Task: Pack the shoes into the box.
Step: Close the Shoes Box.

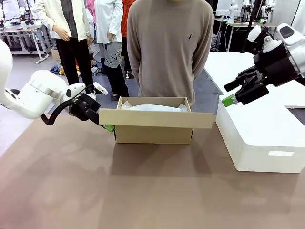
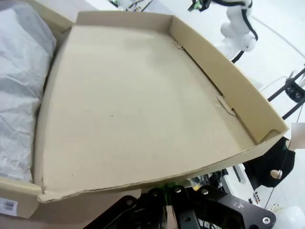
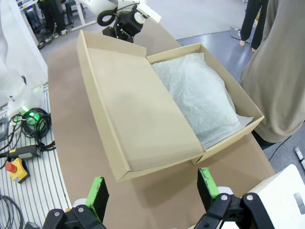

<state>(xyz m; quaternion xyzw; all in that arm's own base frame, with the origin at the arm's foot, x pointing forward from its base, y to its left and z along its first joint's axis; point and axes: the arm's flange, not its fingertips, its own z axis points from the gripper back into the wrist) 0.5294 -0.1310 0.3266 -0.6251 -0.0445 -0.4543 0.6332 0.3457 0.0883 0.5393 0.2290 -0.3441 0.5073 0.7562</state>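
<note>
Two claws on the job here, so I'll go through both. My left claw [image 1: 106,125] sat at the left middle of the front view, shut under the left side edge of the box's flap lid [image 1: 157,118], with one green pad poking out just under the cardboard edge. In my left wrist view the inside of that lid [image 2: 138,105] took up most of the frame, its near edge sitting right above my black fingers at the bottom.

The box [image 1: 153,134] itself stood on the brown counter [image 1: 143,191] at the centre of the front view, lid swung out toward my side and held roughly level. White tissue paper [image 1: 153,108] was bunched up inside it. From my right wrist view the tissue [image 3: 198,95] covered the whole inside, so I couldn't tell whether the shoes were under there.

My right claw [image 1: 238,93] hung at the upper right of the front view, jaws spread wide with nothing in them, above the far-left corner of a white block [image 1: 262,138] beside the box.

A person in a beige sweater [image 1: 169,43] stood right behind the box at the far side.
</note>
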